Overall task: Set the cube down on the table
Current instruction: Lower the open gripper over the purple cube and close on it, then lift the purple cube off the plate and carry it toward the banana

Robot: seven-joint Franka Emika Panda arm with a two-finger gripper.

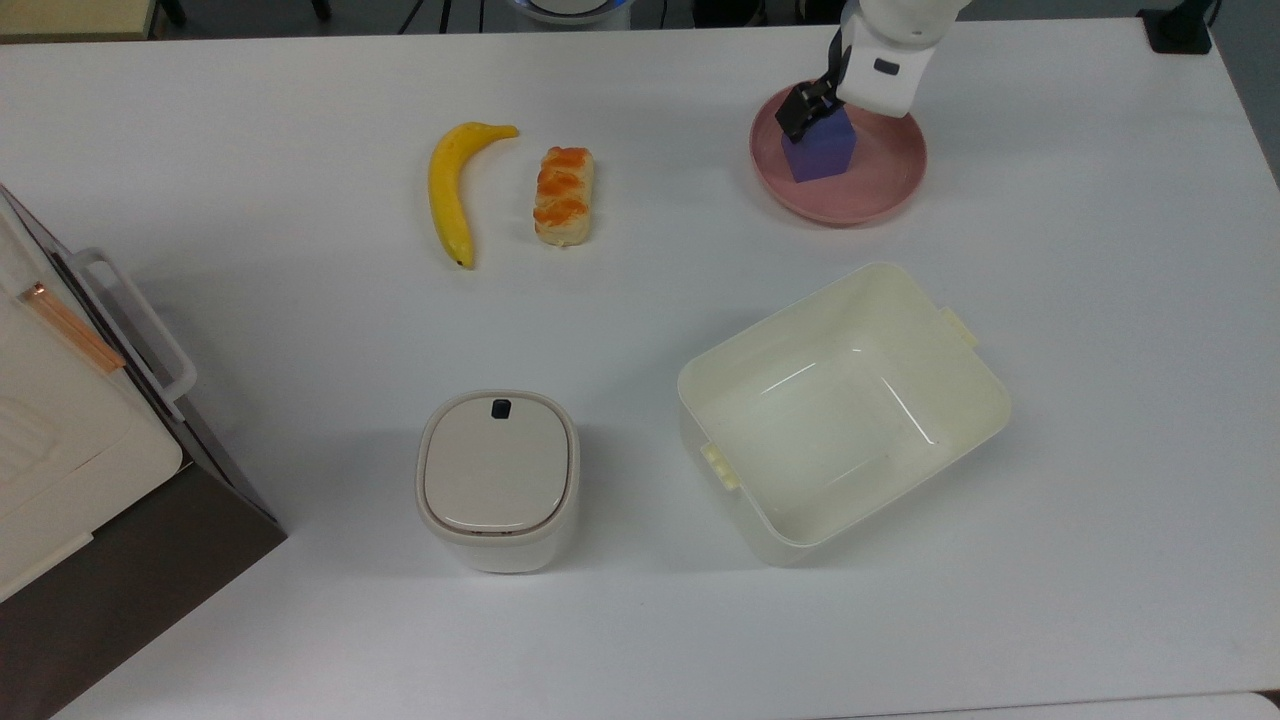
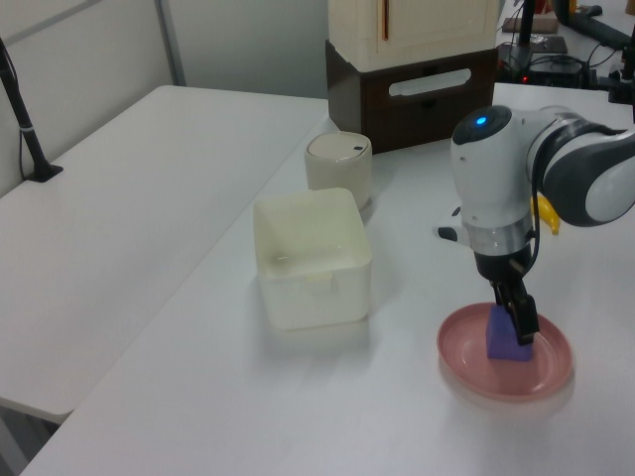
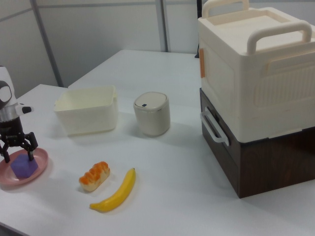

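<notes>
The blue-purple cube (image 1: 824, 154) sits in a pink round plate (image 1: 880, 195) at the far right of the white table (image 1: 640, 300) in the top view. My gripper (image 1: 826, 118) hangs right over the cube, open, with its black fingers (image 3: 30, 149) lowered on either side of the cube's (image 3: 23, 168) upper part. I cannot tell whether they touch it. In the left view the gripper (image 2: 516, 323) covers part of the cube (image 2: 503, 344), which rests on the plate (image 2: 466, 369). The arm's white wrist hides the cube's far edge in the top view.
A banana (image 1: 450, 190) and a bread piece (image 1: 563, 195) lie to the top view's left of the plate. An open cream bin (image 1: 840, 410) and a small lidded container (image 1: 497, 478) stand nearer. A cream and brown stacked box (image 1: 60, 450) fills the left edge.
</notes>
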